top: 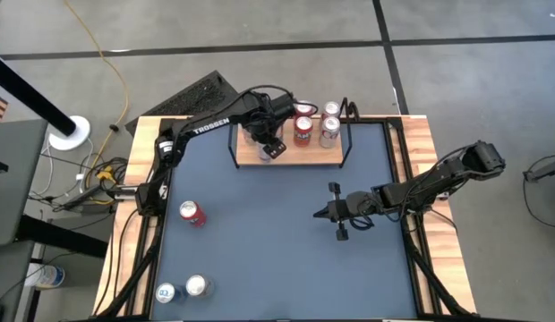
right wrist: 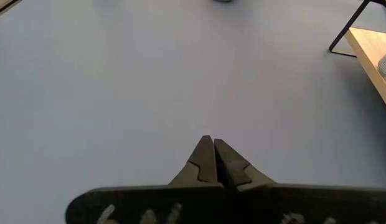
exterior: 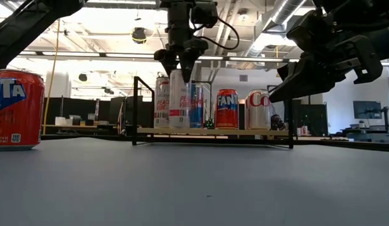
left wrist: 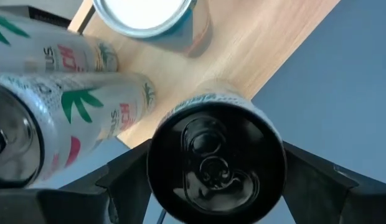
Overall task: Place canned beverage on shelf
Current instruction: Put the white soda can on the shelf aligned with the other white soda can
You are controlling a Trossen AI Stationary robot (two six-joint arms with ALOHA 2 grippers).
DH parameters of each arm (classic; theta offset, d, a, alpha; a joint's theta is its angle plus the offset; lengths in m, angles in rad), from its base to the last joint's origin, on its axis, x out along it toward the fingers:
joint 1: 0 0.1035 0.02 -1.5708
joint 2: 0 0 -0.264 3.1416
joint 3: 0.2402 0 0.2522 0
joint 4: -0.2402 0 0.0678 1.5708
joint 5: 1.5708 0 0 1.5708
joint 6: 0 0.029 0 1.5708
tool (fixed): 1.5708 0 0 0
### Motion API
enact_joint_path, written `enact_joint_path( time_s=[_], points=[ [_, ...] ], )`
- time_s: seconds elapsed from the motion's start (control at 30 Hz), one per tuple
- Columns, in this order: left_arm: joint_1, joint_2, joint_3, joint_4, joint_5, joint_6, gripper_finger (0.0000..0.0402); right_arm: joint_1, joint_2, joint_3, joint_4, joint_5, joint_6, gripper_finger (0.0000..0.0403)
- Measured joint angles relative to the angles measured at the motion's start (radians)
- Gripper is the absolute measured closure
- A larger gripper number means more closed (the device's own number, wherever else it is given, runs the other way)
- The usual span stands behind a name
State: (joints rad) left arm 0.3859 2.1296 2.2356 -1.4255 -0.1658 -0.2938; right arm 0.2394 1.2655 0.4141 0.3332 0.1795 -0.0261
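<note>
Left gripper (exterior: 181,68): hangs over the left part of the shelf (top: 304,157), fingers (left wrist: 127,180) spread either side of a slim silver can (exterior: 179,100); whether they touch it I cannot tell.
Can in hand: upright on the shelf board near its front edge, its dark top right below the wrist camera; it appears set down, so the step looks like letting go.
Why there: that spot is free, with a pale printed can (exterior: 162,102) just behind and the others further right.
Shelf stock: several red and silver cans (top: 328,131) stand along the board.
Right gripper (right wrist: 213,160): waits above the bare table (top: 260,250) right of centre, fingers pressed together, holding nothing.
Still to place: an upright red can (top: 193,214) and two upright cans (top: 181,289) at the table's left.
</note>
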Motion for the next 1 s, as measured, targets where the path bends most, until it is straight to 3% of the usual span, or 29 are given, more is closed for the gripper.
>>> enact_joint_path(
  time_s=[0.6,0.87,1.0],
  points=[
    [-0.006,-0.004,0.019,-0.105,-0.058,-0.029,0.0109,0.0,0.0,0.0,0.0,0.0,0.0,0.0403],
    [-0.017,-0.005,0.122,-0.143,-0.063,-0.042,0.0109,0.0,0.0,0.0,-0.001,0.0,0.0,0.0403],
    [-0.034,-0.053,0.114,-0.146,-0.062,-0.055,0.0109,0.0,0.0,0.0,-0.002,0.0,0.001,0.0403]
  ],
)
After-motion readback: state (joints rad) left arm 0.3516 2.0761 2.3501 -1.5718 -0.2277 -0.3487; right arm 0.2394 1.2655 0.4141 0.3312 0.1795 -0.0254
